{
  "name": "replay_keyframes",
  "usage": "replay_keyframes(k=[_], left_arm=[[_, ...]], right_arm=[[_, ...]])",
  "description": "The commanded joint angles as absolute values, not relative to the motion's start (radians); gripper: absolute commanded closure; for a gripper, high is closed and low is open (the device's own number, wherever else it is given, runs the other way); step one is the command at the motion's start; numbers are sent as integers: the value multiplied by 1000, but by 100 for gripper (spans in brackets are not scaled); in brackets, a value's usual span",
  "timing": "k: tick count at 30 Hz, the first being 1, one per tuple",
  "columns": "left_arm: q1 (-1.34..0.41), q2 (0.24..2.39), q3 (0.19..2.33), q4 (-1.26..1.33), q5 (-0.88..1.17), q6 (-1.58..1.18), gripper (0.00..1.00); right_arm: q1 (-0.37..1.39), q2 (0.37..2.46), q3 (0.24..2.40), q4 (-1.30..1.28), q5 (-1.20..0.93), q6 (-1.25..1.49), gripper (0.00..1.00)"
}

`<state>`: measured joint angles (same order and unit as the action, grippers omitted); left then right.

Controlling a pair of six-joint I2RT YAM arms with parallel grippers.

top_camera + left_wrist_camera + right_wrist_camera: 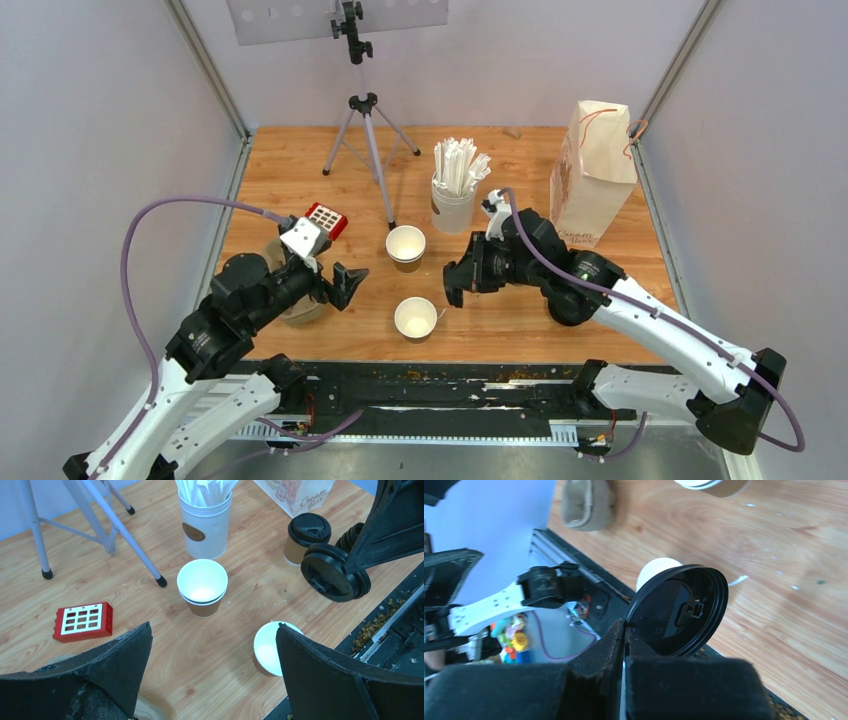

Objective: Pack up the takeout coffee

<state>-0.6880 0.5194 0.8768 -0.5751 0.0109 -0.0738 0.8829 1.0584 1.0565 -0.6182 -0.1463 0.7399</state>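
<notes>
One lidded cup [305, 537] stood upright on the table [300, 160] near the bag [592, 175], its black lid seated; in the top view the right arm hid it. Two more brown cups stood open, white inside. A nested pair [405, 245] sat mid-table, just in front of the straw cup [455, 195]. A single cup [415, 318] stood nearer the arms, close to the table's front edge.

The right gripper [625, 625] had its fingers closed on the rim of a loose lid [679, 612], which it held on edge – tilted well off flat – in the air. The lid was close to the single cup but apart from it. In the right wrist view that cup's white rim showed just behind the lid. Beyond the gripper, beside the lidded cup, a lid pile [354, 534] was partly hidden.

The left gripper [214, 630] hung over bare wood left of both open cups, fingers spread wide with nothing between them.

Further out – a red block [83, 621] with a white grid face lay flat on the left side of the table. Behind it, a tripod [365, 130] stood toward the back. A tan object [586, 502] sat under the left arm; what it was I could not tell. Brown crumbs lay in the black rail [450, 375] along the near edge
</notes>
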Motion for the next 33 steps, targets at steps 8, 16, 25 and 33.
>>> replay_keyframes(k=[8,16,25,33], left_arm=[[-692,535,957,-563,23,-110,0],[-692,494,926,-495,140,-48,0],[-692,420,714,-191,449,79,0],[-692,478,672,-113,555,145,0]], right_arm=[[890,1100,1144,-332,-384,878,100],[894,1132,1139,-228,-470,939,100],[894,1132,1084,-94,-498,993,100],[896,1132,1068,-68,-491,1021,100]])
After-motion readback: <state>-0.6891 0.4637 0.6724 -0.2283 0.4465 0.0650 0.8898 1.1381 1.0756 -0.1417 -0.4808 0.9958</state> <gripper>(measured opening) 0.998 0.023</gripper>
